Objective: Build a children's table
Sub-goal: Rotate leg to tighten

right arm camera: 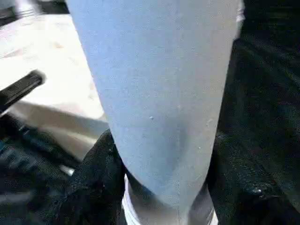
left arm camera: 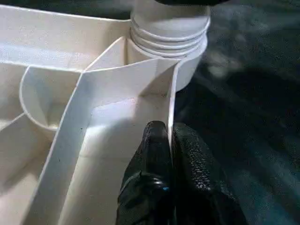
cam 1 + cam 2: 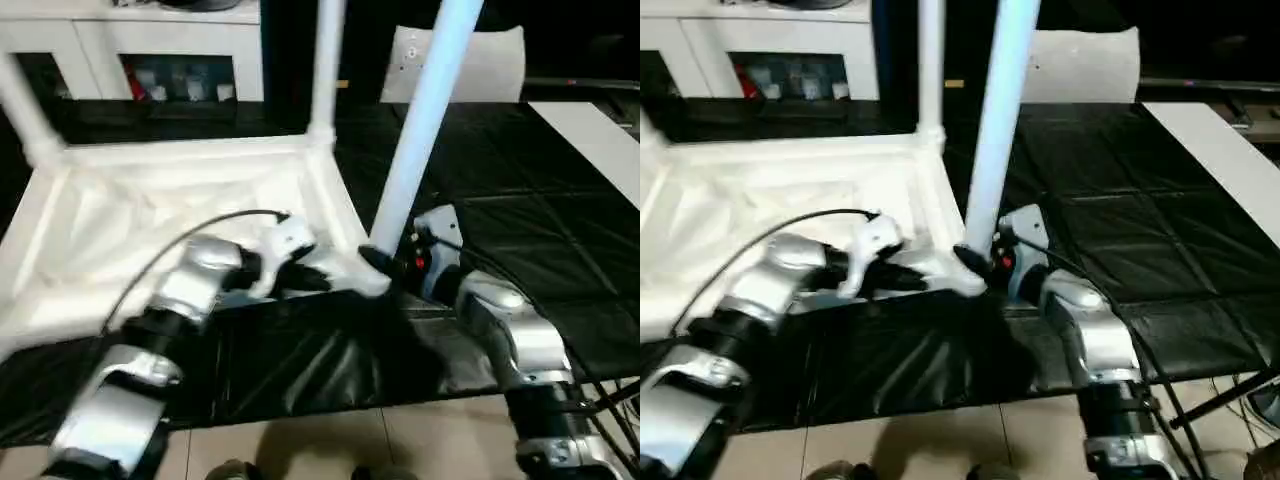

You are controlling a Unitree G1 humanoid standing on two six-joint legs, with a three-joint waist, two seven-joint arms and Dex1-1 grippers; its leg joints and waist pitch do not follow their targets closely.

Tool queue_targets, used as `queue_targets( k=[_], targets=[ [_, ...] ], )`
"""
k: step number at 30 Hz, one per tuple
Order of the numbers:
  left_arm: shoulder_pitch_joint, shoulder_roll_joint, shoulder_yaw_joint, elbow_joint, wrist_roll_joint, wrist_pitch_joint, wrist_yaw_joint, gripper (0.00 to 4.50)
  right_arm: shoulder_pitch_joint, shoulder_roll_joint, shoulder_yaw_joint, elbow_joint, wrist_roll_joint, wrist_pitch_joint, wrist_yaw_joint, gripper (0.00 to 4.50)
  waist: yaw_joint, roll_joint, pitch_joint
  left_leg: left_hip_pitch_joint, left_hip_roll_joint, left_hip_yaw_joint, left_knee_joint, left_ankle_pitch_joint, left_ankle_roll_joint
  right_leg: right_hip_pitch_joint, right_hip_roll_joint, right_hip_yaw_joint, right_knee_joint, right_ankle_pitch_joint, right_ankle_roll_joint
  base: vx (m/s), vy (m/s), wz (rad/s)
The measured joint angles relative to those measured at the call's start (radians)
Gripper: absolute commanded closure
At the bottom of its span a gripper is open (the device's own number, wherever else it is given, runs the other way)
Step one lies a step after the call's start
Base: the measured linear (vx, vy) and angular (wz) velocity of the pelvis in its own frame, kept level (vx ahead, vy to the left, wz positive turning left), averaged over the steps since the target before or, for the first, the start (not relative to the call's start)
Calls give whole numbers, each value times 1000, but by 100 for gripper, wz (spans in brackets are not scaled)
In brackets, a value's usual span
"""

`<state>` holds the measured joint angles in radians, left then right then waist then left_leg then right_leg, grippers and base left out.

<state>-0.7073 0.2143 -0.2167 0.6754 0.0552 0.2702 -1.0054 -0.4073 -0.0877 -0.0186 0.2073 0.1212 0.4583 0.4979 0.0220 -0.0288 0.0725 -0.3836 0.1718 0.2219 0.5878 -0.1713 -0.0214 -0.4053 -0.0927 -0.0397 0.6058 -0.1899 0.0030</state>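
The children's table top (image 3: 150, 210) lies upside down on a black mat, ribbed underside up. Two white legs (image 3: 325, 70) stand in its far corners. A third leg (image 3: 425, 130) leans slightly to the right over the near right corner socket (image 2: 187, 70), its ringed end sitting in the socket. My right gripper (image 3: 385, 262) is shut around this leg's lower end, with black fingers (image 1: 96, 178) on either side of the tube (image 1: 159, 93). My left gripper (image 3: 320, 280) is shut on the thin rim wall (image 2: 171, 108) of the top, just beside that socket.
A white cabinet (image 3: 150, 40) stands behind the table top. A whitish bag (image 3: 490, 60) lies at the back right, and a white board (image 3: 600, 140) along the right edge. The black mat (image 3: 520, 240) ends at tiled floor (image 3: 330, 440) in front.
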Motion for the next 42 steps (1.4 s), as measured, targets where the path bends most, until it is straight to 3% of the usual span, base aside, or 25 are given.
queue_targets(
  k=[5,6,12,26,33,42],
  targets=[
    [-11,-61,16,-1,14,53,82,450,-18,40,-27,-7,-34,29,-117,249,4,9,-4,-1,-1,0,-7,0,0,1,0,0,-9,0,0,0,0,0],
    [-11,-61,15,-6,14,56,82,450,-13,40,-27,-11,-36,24,-117,193,6,9,-4,-1,-2,1,-9,0,0,1,0,0,-11,1,-1,0,0,0],
    [2,-54,3,-38,18,51,72,450,17,40,-27,-40,-34,-5,-99,142,10,9,-4,-2,-2,1,-12,0,0,1,0,-2,-12,4,-5,0,0,0],
    [65,127,-29,-80,-32,-140,-274,450,25,-200,81,-34,88,-79,433,7,16,11,-2,-4,1,0,-14,0,0,-2,2,-5,-11,3,-4,0,0,0],
    [68,174,-46,-66,-50,-199,-403,450,1,-291,128,12,99,-141,613,7,41,7,0,-6,1,1,-10,0,0,-1,1,-5,-9,4,-4,0,0,0],
    [41,195,-74,-12,-55,-284,-465,450,-23,-331,181,51,112,-191,772,73,58,0,4,-6,2,1,-2,0,0,-1,1,-4,-3,4,-5,0,0,0]
  ],
)
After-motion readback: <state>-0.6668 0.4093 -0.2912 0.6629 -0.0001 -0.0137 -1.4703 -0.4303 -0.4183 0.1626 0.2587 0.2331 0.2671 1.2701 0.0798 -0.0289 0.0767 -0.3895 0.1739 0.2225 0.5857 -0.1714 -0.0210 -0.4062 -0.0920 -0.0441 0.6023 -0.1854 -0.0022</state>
